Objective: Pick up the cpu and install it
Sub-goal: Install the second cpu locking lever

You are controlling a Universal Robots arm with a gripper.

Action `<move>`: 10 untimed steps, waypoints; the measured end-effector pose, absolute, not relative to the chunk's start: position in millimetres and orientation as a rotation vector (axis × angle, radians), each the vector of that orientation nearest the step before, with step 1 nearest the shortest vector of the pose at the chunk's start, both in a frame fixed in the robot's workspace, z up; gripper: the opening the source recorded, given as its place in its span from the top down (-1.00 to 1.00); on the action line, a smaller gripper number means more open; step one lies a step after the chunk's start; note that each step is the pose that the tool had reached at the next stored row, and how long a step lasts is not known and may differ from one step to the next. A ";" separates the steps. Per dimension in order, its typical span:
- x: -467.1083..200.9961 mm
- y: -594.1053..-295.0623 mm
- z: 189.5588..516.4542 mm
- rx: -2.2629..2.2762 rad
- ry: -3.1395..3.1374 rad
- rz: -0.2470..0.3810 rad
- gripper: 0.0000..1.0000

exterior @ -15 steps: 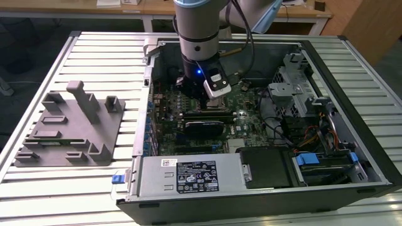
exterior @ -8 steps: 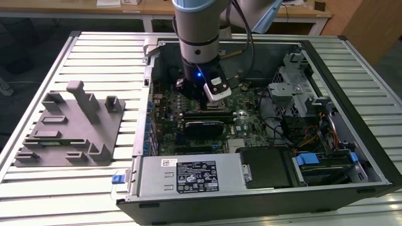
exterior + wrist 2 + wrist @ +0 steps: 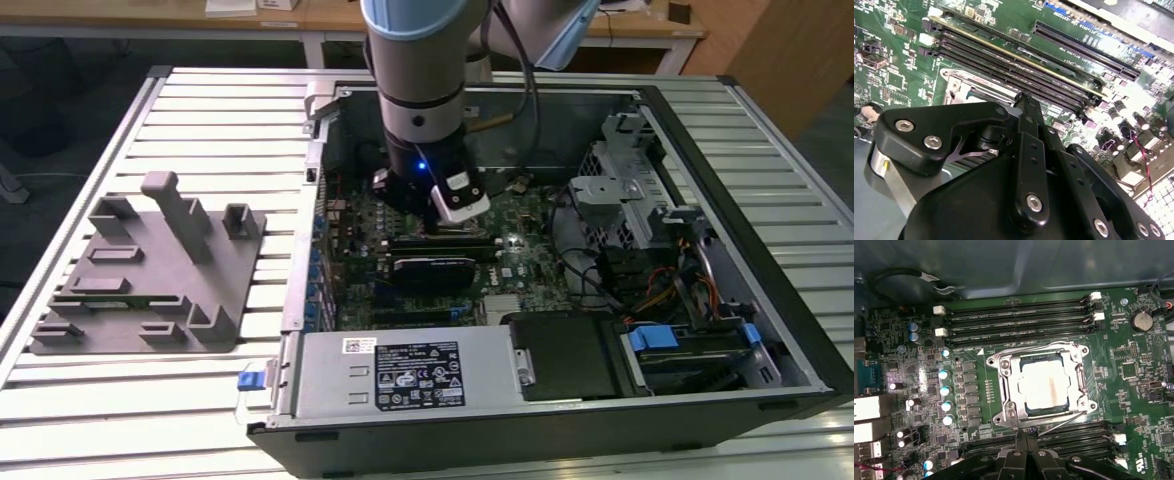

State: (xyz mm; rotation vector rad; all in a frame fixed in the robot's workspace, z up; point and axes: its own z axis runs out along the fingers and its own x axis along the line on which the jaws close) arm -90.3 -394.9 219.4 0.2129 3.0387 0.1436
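The cpu [image 3: 1046, 385] lies flat in the motherboard's socket, its silvery top with a faint brown streak showing through the metal socket frame [image 3: 1004, 390]. In the first wrist view my gripper [image 3: 1024, 441] hangs just off the socket's edge on the side of the lower memory slots. Its two black fingers are pressed together with nothing between them. The second wrist view has the gripper [image 3: 1023, 100] and its black linkage over the same socket, covering most of it. In the exterior view the arm [image 3: 420, 100] reaches down into the open computer case [image 3: 747, 250].
Memory slots [image 3: 1019, 320] run along both sides of the socket. Capacitors [image 3: 944, 390] stand beside it. In the case are a black block [image 3: 434, 270], a power supply [image 3: 400, 372], drive bays and cables [image 3: 641, 230]. A grey tray with upright posts [image 3: 147, 270] sits on the slatted table [image 3: 200, 100].
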 end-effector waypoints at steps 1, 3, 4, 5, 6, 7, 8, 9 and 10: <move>-91.1 -396.1 218.9 0.212 3.039 0.150 0.79; -92.3 -398.7 218.1 0.210 3.039 0.160 0.79; -92.9 -400.0 217.6 0.209 3.039 0.164 0.79; -93.4 -401.3 217.1 0.207 3.039 0.169 0.79; -93.9 -402.5 216.6 0.206 3.039 0.174 0.79; -94.5 -403.6 216.1 0.205 3.039 0.181 0.79; -95.0 -404.6 215.5 0.204 3.039 0.188 0.79; -95.6 -405.4 214.8 0.203 3.039 0.197 0.79; -96.1 -406.1 214.1 0.201 3.039 0.207 0.79</move>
